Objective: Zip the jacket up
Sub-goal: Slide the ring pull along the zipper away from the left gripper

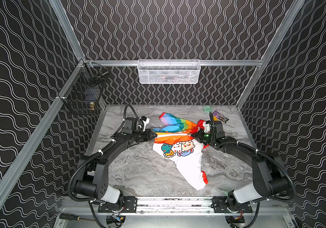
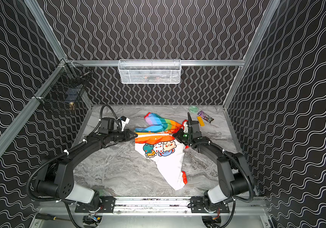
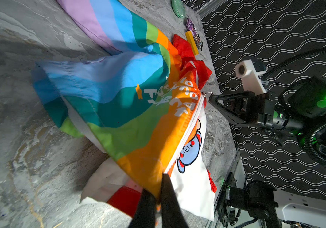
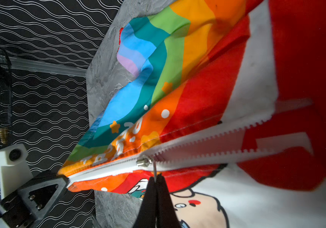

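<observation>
A grey marble tabletop (image 1: 138, 173) bore the rainbow-striped jacket (image 1: 180, 156), crumpled with its lining showing. The left gripper (image 1: 155, 135) pinched the jacket's orange hem at the zipper's joined end. The right gripper (image 1: 192, 135) pinched the zipper pull (image 4: 154, 171) partway along the jacket.
</observation>
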Controlling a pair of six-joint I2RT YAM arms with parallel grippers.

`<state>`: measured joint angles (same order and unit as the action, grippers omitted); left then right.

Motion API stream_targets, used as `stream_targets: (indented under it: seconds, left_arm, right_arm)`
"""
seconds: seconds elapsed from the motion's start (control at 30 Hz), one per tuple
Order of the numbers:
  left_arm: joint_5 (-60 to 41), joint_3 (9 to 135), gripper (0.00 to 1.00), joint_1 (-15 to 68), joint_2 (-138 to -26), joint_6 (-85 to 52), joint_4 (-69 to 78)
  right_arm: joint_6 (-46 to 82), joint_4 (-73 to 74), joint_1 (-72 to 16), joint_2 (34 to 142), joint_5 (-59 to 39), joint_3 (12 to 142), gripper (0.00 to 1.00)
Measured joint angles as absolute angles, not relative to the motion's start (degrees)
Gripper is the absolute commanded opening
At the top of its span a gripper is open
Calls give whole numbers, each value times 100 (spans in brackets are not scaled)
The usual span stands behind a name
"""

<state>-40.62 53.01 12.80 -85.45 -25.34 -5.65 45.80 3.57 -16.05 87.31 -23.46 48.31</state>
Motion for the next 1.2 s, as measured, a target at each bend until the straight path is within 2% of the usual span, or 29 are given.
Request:
stream_targets:
  seconds: [1.2]
  left_arm:
    - [-4062,5293,0,1273,-8545,-2534,-565]
  right_arm:
    - [4434,244,-941,8506,-2453,4499,0]
